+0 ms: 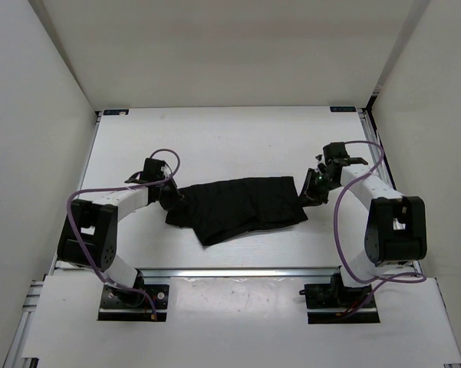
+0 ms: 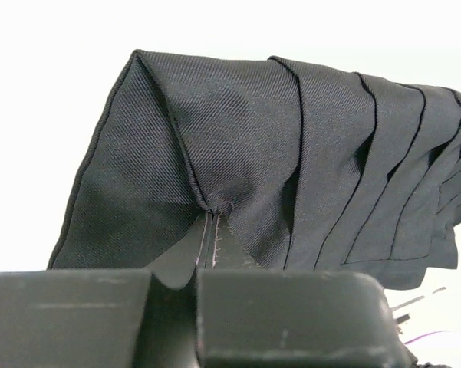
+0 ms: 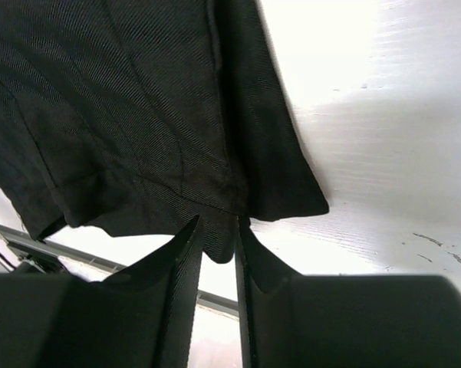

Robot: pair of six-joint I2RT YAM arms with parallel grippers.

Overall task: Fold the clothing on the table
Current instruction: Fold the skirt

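1. Top view: the black pleated skirt of soft matte fabric (image 1: 242, 207) lies on the white flat counter (image 1: 215, 138), about midway between the far and near edges. Its long axis runs left to right, straight across from one arm to the other. The left tool (image 1: 169, 198) sits at the skirt's left end and the right tool (image 1: 311, 190) at its right end, so each arm is nearest its own end. A loose flap of the skirt sags toward the near edge, closer to the left arm. Any fold, I judge, turns on this line: the cloth spans the gap between the two tools, and the right end is not yet gripped.

2. Left wrist view: the left tool (image 2: 209, 245) is pressed together on a stitched corner of the skirt (image 2: 276, 153). The cloth rises from the pinch like a tent, and the pleats fan away to the right of the picture, so the rest of the garment lies straight ahead of this tool.

3. Right wrist view: the right tool (image 3: 218, 234) is open around a small tab of the skirt's edge. The fingers stand narrowly apart, with dark cloth between them. The skirt (image 3: 123, 115) stretches away up and to the left of the picture, with bare counter (image 3: 383, 153) to the right.
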